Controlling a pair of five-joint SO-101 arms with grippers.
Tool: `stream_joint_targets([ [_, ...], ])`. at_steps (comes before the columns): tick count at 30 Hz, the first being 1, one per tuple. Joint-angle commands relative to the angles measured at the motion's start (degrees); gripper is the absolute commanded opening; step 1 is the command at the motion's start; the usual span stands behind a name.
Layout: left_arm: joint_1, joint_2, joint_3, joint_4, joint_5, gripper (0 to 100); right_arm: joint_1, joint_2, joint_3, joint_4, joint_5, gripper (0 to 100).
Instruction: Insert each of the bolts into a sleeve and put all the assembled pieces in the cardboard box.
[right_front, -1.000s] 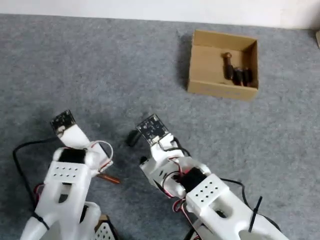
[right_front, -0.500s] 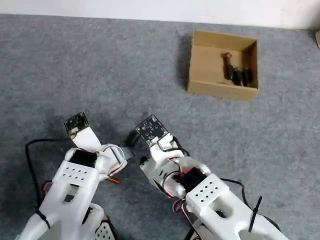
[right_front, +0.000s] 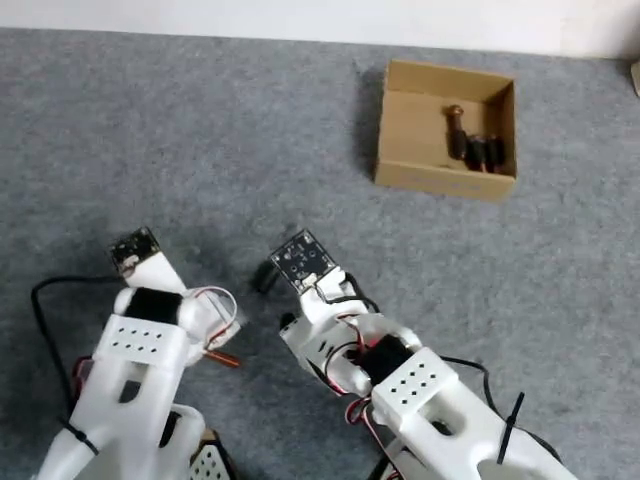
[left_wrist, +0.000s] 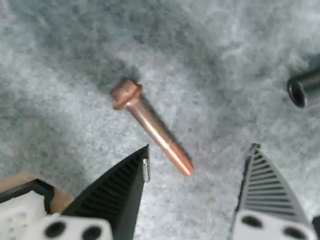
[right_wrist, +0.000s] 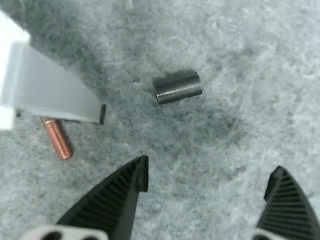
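Note:
A copper bolt (left_wrist: 150, 125) lies flat on the grey carpet, just ahead of my open left gripper (left_wrist: 200, 147), with nothing between the fingers. Its threaded end (right_wrist: 56, 136) pokes out from under the left arm's finger (right_wrist: 45, 90). A short dark sleeve (right_wrist: 177, 86) lies on its side ahead of my open right gripper (right_wrist: 210, 165). The sleeve (left_wrist: 305, 87) is a little way from the bolt. From above, the bolt (right_front: 222, 357) sits between the two arms and the sleeve (right_front: 262, 276) beside the right arm's wrist.
The cardboard box (right_front: 440, 180) stands at the far right of the carpet, holding several dark assembled pieces (right_front: 472, 145). Open carpet lies between the arms and the box. Both arms crowd the near edge.
The left arm swung right toward the right arm, then drew back left. The right arm, bolt, sleeve and box have stayed put.

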Motion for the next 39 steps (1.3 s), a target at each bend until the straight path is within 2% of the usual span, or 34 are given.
stream_joint_targets([
  [1,-2.8,0.0,-1.1,0.3,0.3,28,0.9,0.2,-0.2,-1.4,0.8,33.9],
  [10,-5.4,0.0,2.7,-0.8,0.3,28,0.9,0.2,-0.1,-1.4,0.8,33.9],
  [17,-5.8,0.0,9.5,-8.3,0.3,28,0.9,0.2,-0.1,-1.3,0.8,33.9],
  [26,-5.9,0.0,12.6,-12.1,0.6,28,0.7,0.2,-0.1,-1.2,0.5,33.9],
  [29,-5.9,0.0,14.6,-14.2,0.6,21,0.7,0.2,-0.1,-1.2,0.4,33.9],
  [34,-5.9,0.0,16.3,-15.7,0.6,0,0.7,0.2,-0.1,-1.1,0.4,33.9],
  [39,-5.9,0.0,17.5,-17.8,0.6,1,0.7,0.2,-0.1,-1.1,0.5,33.9],
])
